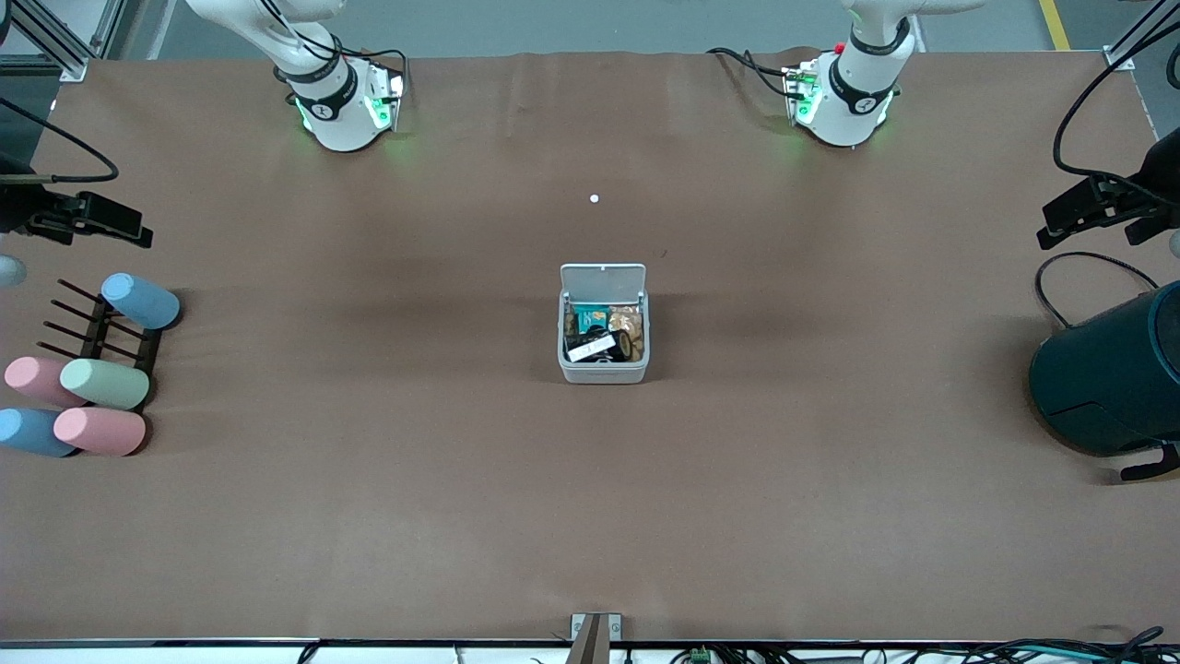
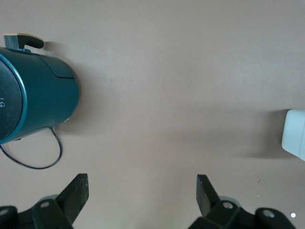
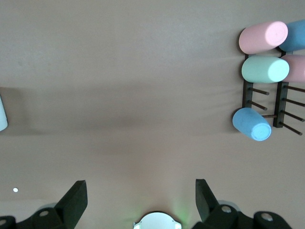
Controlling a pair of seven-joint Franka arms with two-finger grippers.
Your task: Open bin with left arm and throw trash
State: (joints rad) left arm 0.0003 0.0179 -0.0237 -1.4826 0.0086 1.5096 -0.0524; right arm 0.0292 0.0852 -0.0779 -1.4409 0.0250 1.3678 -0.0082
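Bin [image 1: 604,364] open at mid-surface, trash [image 1: 604,334] inside.
All three views show the hands: left hand [image 2: 143,191] and right hand [image 3: 141,195] both released, well apart from the bin.

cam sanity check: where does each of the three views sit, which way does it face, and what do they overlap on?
Front view: high across the table, facing both arm bases; open bin at centre.
Left wrist view: looks down past the open left gripper at the teal container and a bin edge.
Right wrist view: looks down past the open right gripper at the pastel cylinders on their rack.
Shared: front and left wrist views both show the bin and the teal container.
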